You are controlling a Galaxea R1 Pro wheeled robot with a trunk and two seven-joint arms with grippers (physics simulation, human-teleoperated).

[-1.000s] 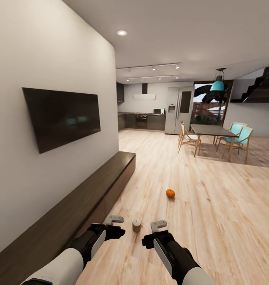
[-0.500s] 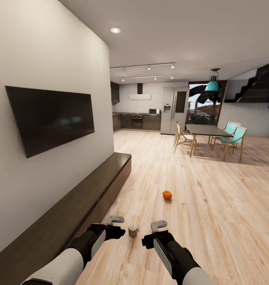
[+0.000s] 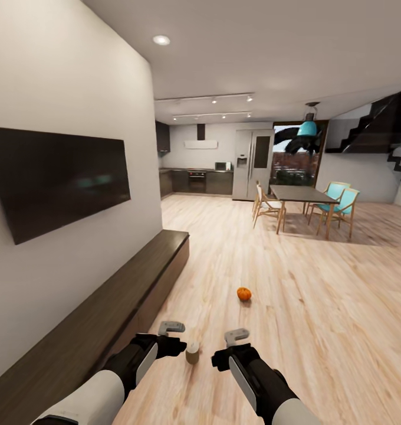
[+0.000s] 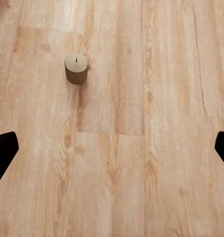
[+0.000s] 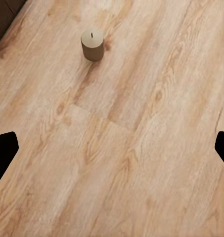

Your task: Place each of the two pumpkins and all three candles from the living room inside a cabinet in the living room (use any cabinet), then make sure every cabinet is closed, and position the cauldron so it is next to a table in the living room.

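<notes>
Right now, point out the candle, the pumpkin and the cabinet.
candle (image 4: pixel 76 68), left wrist view, flat top.
pumpkin (image 3: pixel 243 293), head view, orange body.
cabinet (image 3: pixel 106 307), head view, dark wood top.

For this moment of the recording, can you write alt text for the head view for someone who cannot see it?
A tan candle stands upright on the light wood floor between the robot's left tool and right tool, with a small orange pumpkin further ahead. A long dark cabinet runs along the left wall under a black TV.
</notes>
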